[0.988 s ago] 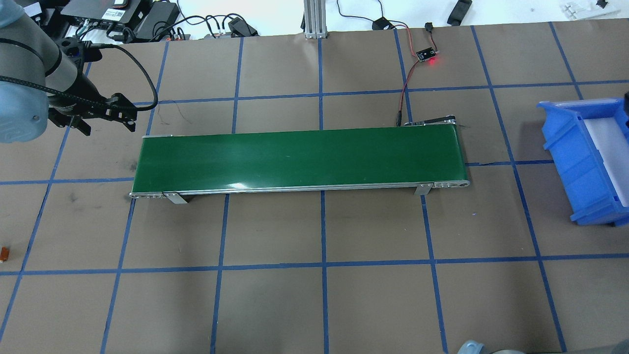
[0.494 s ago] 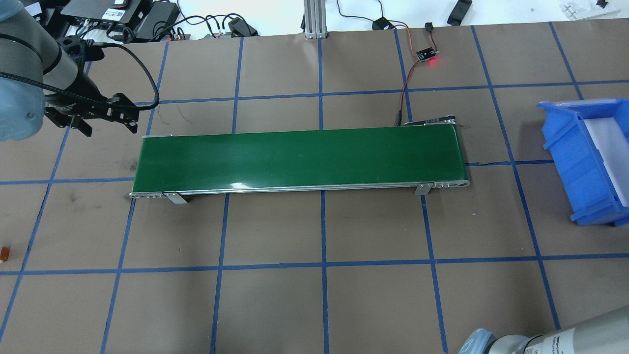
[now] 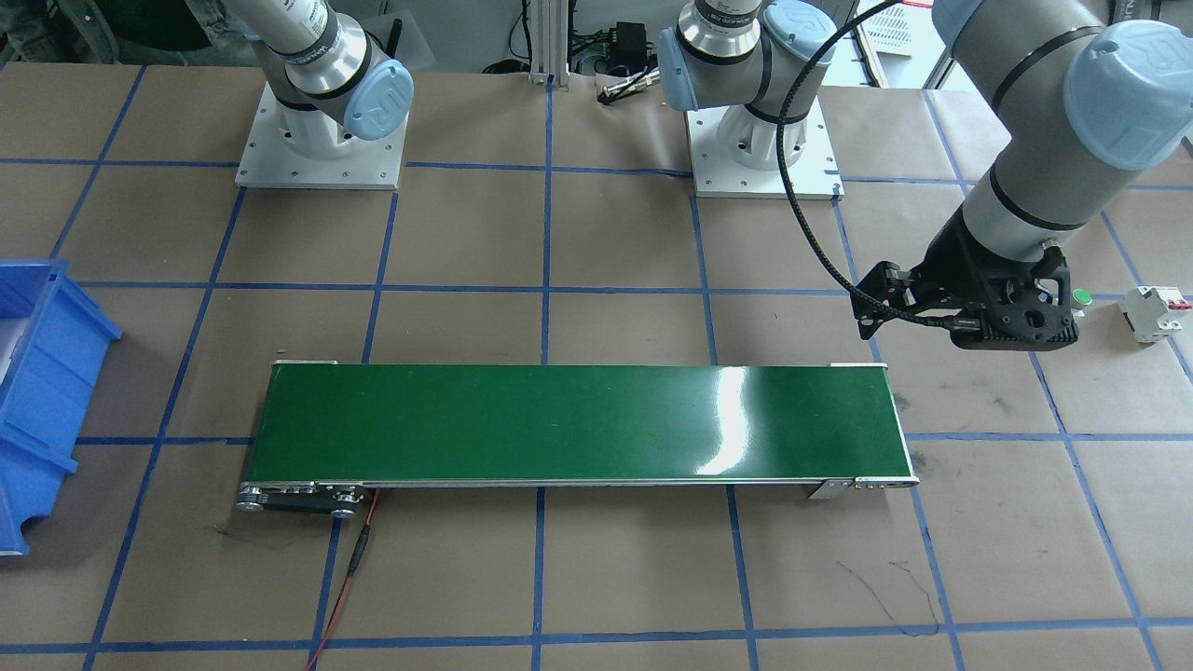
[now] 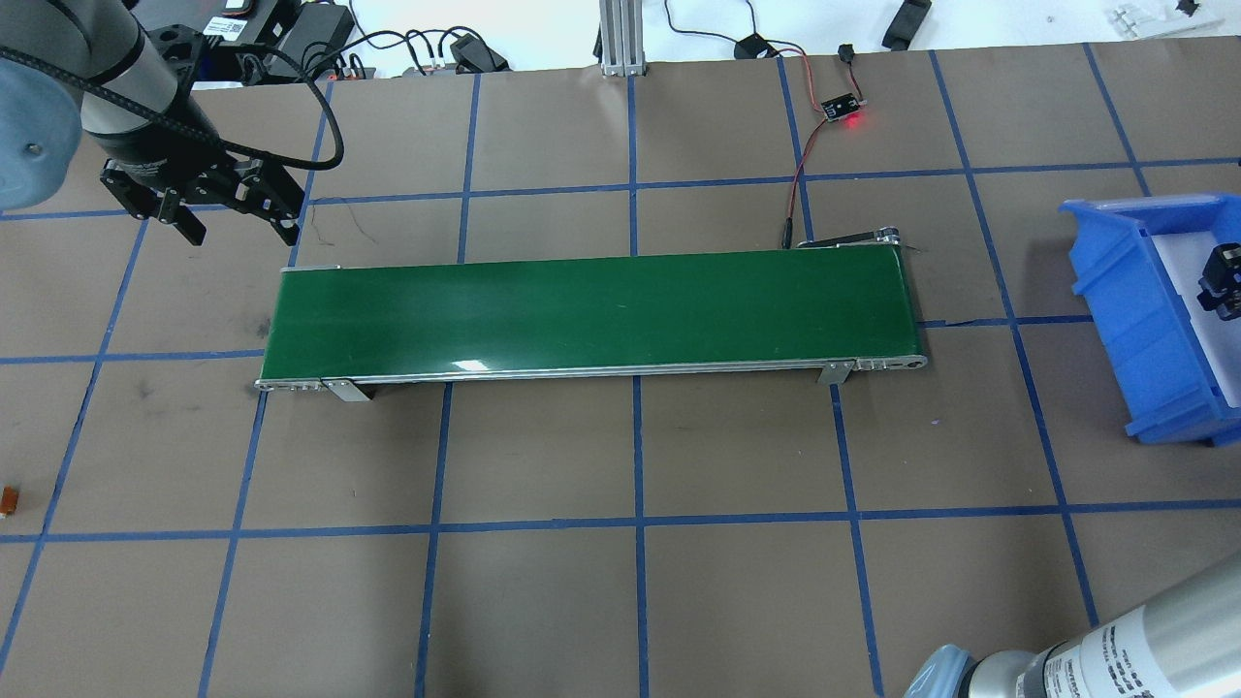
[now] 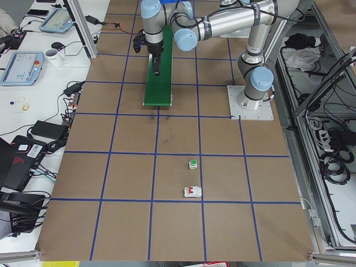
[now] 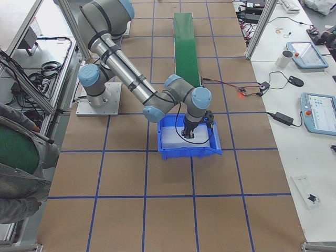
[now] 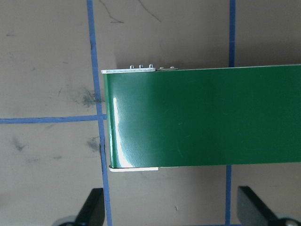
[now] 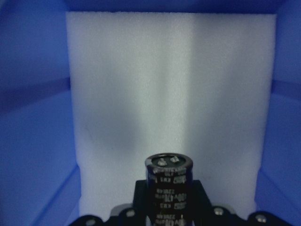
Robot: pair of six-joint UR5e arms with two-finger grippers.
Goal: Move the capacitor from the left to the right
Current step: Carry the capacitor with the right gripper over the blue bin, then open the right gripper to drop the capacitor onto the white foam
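My right gripper [image 8: 169,202] is shut on the capacitor [image 8: 169,181], a stubby dark cylinder with printed lettering, held upright. It hangs over the white foam floor inside the blue bin [image 8: 33,141]. The right gripper [image 4: 1222,281] also shows at the bin [image 4: 1115,291] in the overhead view and in the exterior right view [image 6: 194,131]. My left gripper [image 4: 238,228] is open and empty beyond the left end of the green conveyor belt [image 4: 591,310]. In the left wrist view its fingers [image 7: 91,209] stand wide apart above the belt's end [image 7: 202,117].
A green-capped push button [image 3: 1081,297] and a white circuit breaker [image 3: 1154,312] lie on the brown paper beside the left arm. A sensor board with a red light [image 4: 842,107] and its wires sit behind the belt's right end.
My left gripper has moved away from the robot and a little to the right. My right gripper has come into the overhead view over the blue bin, and its arm shows more at the bottom right.
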